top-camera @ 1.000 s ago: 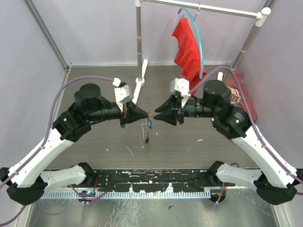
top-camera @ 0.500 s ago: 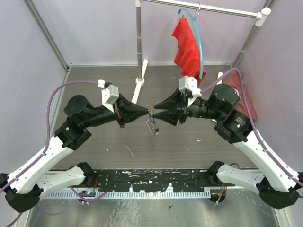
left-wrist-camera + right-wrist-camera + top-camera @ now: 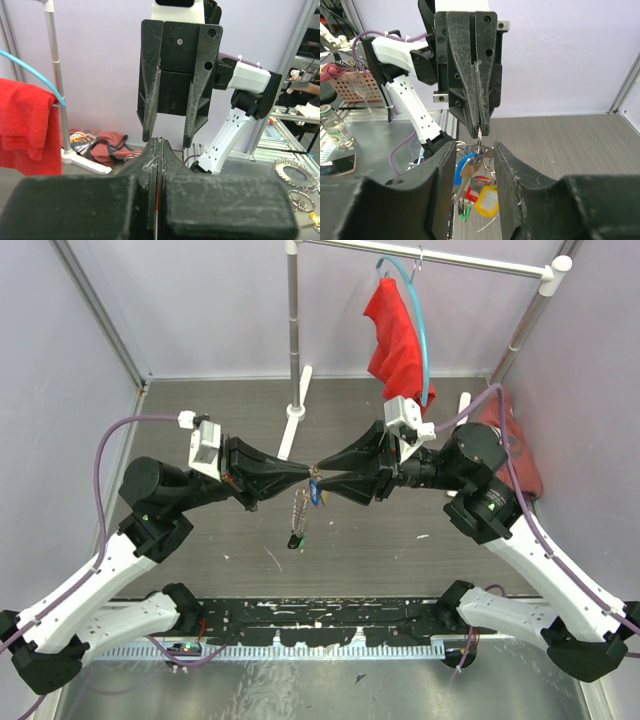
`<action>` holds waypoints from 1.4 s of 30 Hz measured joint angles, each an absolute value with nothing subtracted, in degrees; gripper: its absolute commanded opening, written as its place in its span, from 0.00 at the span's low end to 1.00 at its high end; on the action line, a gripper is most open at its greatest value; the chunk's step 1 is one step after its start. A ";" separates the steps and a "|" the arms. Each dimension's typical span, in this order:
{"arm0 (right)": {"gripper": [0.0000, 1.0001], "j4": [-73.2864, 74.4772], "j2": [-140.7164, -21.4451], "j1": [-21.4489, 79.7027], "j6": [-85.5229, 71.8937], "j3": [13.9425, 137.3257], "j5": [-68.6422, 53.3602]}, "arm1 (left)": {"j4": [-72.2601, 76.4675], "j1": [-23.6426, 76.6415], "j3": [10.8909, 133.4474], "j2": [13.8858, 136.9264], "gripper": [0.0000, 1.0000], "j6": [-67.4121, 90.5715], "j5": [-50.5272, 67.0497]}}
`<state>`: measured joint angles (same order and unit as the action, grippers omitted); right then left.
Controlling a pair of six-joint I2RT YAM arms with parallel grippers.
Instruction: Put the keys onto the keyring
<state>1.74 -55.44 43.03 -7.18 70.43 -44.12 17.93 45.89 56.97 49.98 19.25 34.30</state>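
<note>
My left gripper (image 3: 311, 472) is shut on the keyring (image 3: 480, 133), a thin metal loop pinched at its fingertips (image 3: 159, 146); an orange sliver shows between the pads. Below the loop hang the keys (image 3: 476, 186): a blue tag (image 3: 461, 167), a red tag (image 3: 478, 184), a yellow tag (image 3: 488, 201) and a green bit. In the top view the keys (image 3: 299, 516) dangle above the table. My right gripper (image 3: 475, 172) faces the left one tip to tip and stands open, one finger on each side of the bunch. I cannot tell whether the fingers touch the bunch.
A metal rack (image 3: 293, 330) stands at the back with a red cloth (image 3: 397, 340) on a light-blue hanger hoop (image 3: 424, 330). A red bag (image 3: 515, 445) lies at the right wall. Loose rings (image 3: 298, 194) and a toothed disc (image 3: 290, 170) lie beyond the table.
Both grippers have swung to meet tip to tip a little farther back. The right jaws have widened. The key bunch now hangs lower under the left fingertips.
</note>
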 measured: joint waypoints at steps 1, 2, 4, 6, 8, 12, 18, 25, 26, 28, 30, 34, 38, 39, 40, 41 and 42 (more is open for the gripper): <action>0.40 0.51 -55.44 43.03 -7.97 70.17 -44.23 | 19.46 45.76 56.40 50.09 0.00 20.18 34.41; 0.40 0.10 -55.44 43.03 -8.21 70.08 -44.25 | 20.99 45.60 55.81 50.24 0.00 21.21 34.48; 0.40 -1.04 -55.44 43.03 -8.95 70.00 -44.38 | 23.44 45.34 55.02 50.59 0.00 22.87 34.65; 0.39 -2.22 -55.44 43.03 -9.47 69.87 -44.69 | 26.09 45.10 54.37 51.09 0.00 24.43 34.70; 0.39 -3.01 -55.44 43.03 -9.87 69.80 -44.88 | 28.60 44.82 53.76 51.48 0.00 25.98 34.74; 0.38 -3.51 -55.44 43.03 -10.50 69.73 -44.95 | 32.47 44.25 53.43 52.25 0.00 28.42 35.20; 0.38 -3.90 -55.44 43.03 -10.76 69.58 -45.04 | 35.73 43.86 53.43 52.84 0.00 30.50 36.21; 0.29 -4.43 -55.53 43.03 -10.98 69.52 -45.15 | 37.23 43.81 53.45 54.08 0.00 31.77 37.76; 0.27 -4.51 -55.53 43.03 -11.00 69.52 -45.19 | 37.36 43.79 53.45 54.28 0.00 31.92 37.91; 0.27 -4.69 -55.66 43.03 -11.14 69.52 -45.39 | 37.50 43.68 53.45 54.52 0.00 32.25 38.11; 0.28 -4.75 -55.92 43.03 -11.16 69.52 -45.56 | 37.76 43.64 53.45 54.68 0.00 32.47 38.26; 0.28 -4.73 -56.42 43.03 -11.18 69.52 -45.80 | 37.89 43.59 53.47 54.76 0.00 32.73 38.33; 0.26 -4.71 -56.64 43.03 -11.16 69.52 -46.15 | 38.20 43.57 53.47 54.81 0.00 32.88 38.33; 0.26 -4.67 -56.64 43.03 -11.16 69.52 -46.19 | 38.28 43.57 53.47 54.83 0.00 32.91 38.35; 0.26 -4.67 -56.64 43.03 -11.16 69.52 -46.19 | 38.30 43.57 53.47 54.83 0.00 32.91 38.39; 0.26 -4.67 -56.64 43.03 -11.16 69.52 -46.22 | 38.35 43.55 53.47 54.83 0.00 32.93 38.46; 0.26 -4.64 -56.64 43.03 -11.14 69.52 -46.22 | 38.41 43.53 53.47 54.83 0.00 32.95 38.50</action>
